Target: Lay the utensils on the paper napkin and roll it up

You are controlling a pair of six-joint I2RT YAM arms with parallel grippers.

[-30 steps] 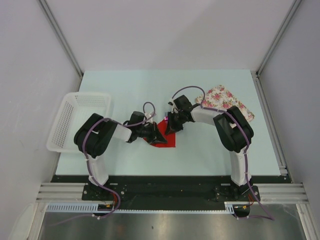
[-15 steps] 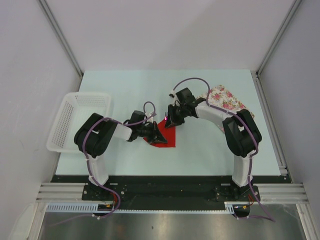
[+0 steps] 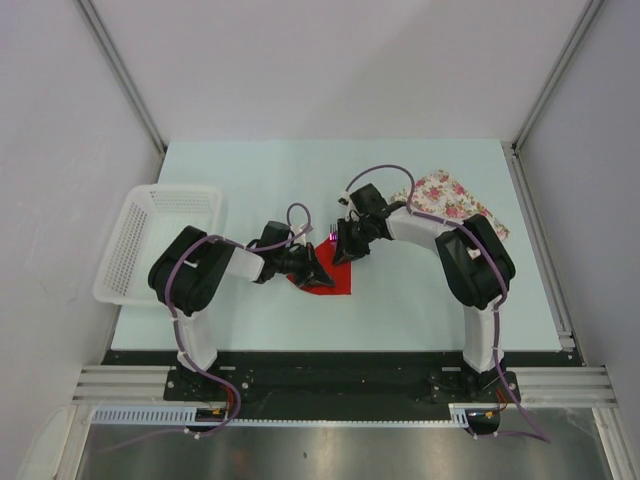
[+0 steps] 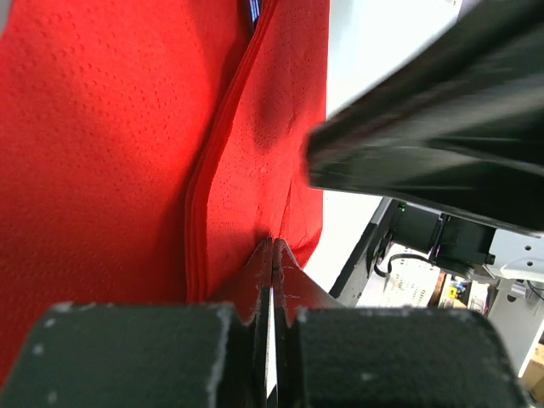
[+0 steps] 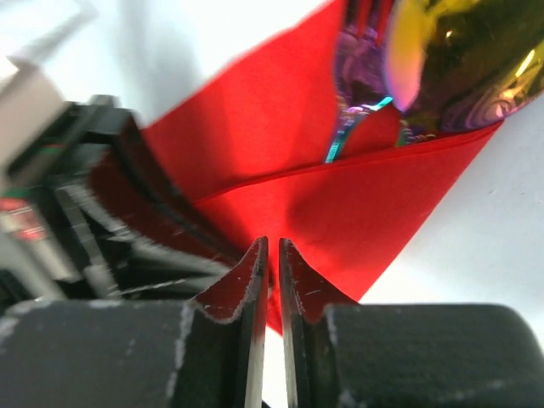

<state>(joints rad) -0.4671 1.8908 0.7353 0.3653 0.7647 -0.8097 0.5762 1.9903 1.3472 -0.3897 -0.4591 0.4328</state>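
The red paper napkin (image 3: pixel 328 278) lies mid-table with one flap folded over (image 4: pixel 272 127). At its far corner the spoon's gold bowl (image 5: pixel 459 51) and the purple fork (image 5: pixel 361 72) stick out from under the fold (image 5: pixel 340 204). My left gripper (image 3: pixel 318 268) is shut, its tips (image 4: pixel 274 245) resting against the folded flap; I see no paper between them. My right gripper (image 3: pixel 346 250) hovers over the napkin's right part, jaws a narrow slit apart with nothing in the gap. The two grippers nearly touch.
A white plastic basket (image 3: pixel 160 240) stands at the table's left edge. A floral cloth (image 3: pixel 452 200) lies at the back right, partly under the right arm. The right arm's black body (image 4: pixel 425 144) looms close over the left gripper.
The left gripper closed fully. The right gripper parted slightly, drew back from the napkin a little, then returned; its elbow swung outward.
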